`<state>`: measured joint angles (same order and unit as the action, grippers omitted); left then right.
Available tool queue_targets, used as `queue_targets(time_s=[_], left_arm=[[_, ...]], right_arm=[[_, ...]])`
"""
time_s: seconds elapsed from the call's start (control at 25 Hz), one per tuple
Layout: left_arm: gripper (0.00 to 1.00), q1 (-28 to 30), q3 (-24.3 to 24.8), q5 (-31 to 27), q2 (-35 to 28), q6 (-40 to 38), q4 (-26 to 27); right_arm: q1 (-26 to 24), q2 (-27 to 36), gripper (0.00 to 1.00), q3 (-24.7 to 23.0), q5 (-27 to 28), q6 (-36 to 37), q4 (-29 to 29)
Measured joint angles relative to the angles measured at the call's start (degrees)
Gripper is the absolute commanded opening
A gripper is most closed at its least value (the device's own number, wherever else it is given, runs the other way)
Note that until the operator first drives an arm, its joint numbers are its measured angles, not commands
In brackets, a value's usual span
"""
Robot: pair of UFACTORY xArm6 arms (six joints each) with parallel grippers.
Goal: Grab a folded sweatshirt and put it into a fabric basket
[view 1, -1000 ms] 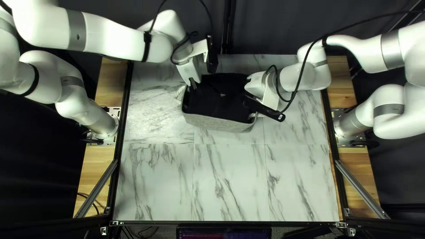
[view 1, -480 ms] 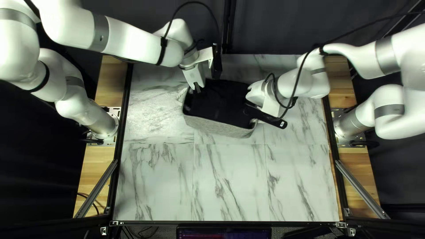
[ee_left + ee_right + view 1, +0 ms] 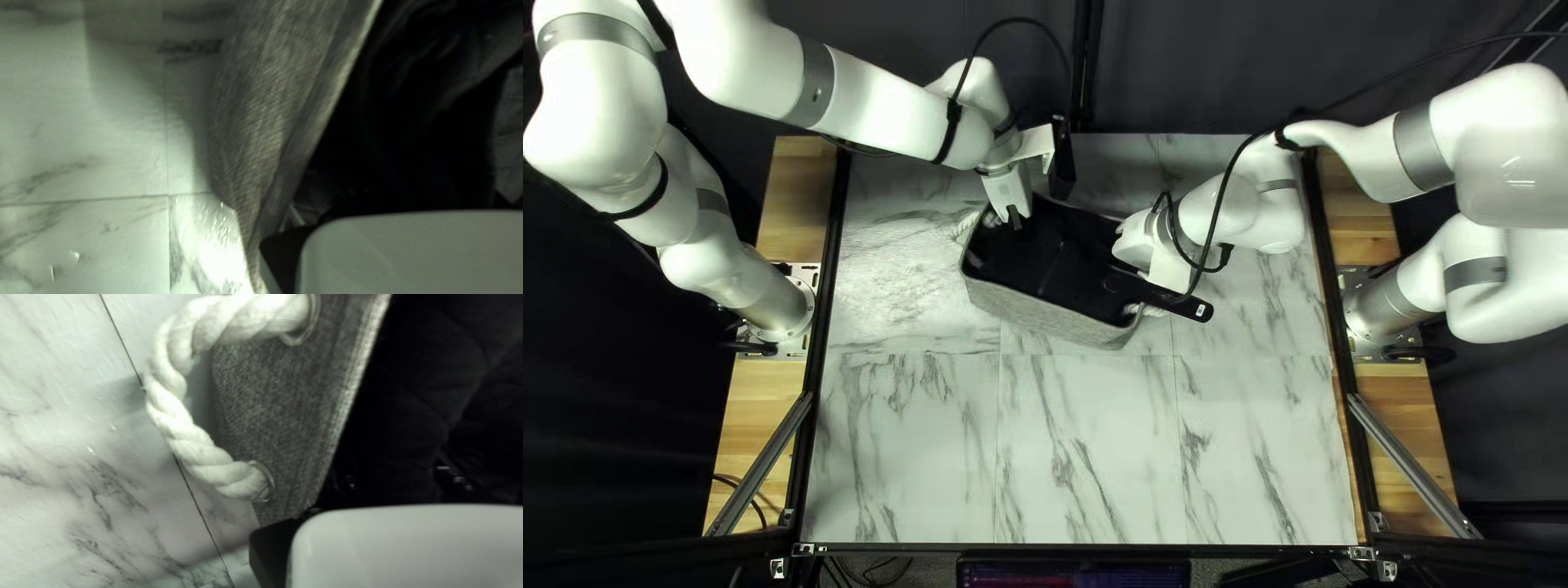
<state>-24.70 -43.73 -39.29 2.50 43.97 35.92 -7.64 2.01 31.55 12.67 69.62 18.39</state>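
lying in basket (image 3: pixel 1046 315): black sweatshirt (image 3: pixel 1048 248)

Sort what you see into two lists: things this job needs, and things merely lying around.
Part of the job:
- grey basket with rope handle
- dark cloth inside it, apparently the sweatshirt
- left arm
- right arm
- marble-look tabletop

Not part of it:
- screen by the near edge
- dark curtain
- metal struts at the sides
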Motion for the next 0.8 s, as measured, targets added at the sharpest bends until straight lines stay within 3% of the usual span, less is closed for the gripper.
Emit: queue_targets(time_s=[0.16,0.2,0.28,0.32,0.36,0.8], left_arm=[[0.0,0.5,1.6,1.4,-1.2,-1.8,-0.3],[0.09,0.7,1.9,1.8,-1.4,-2.4,-0.3],[0.86,1.6,2.3,2.6,-1.6,-4.1,-0.7],[0.51,2.0,2.4,3.0,-1.7,-5.2,-1.0],[0.0,2.5,2.6,3.3,-1.8,-6.4,-1.4],[0.0,6.3,4.6,5.4,-4.7,-16.1,-6.3]], right_arm=[[-0.5,0.9,0.0,-0.5,0.7,0.5,-0.5],[-0.7,1.1,0.0,-0.5,0.9,0.6,-0.5],[-1.1,1.4,0.0,-0.6,1.1,1.0,-0.8],[-1.4,1.5,0.0,-0.6,1.2,1.5,-1.1],[-1.7,1.6,0.0,-0.6,1.4,2.1,-1.5],[-5.0,1.8,0.0,1.2,4.0,7.3,-4.8]])
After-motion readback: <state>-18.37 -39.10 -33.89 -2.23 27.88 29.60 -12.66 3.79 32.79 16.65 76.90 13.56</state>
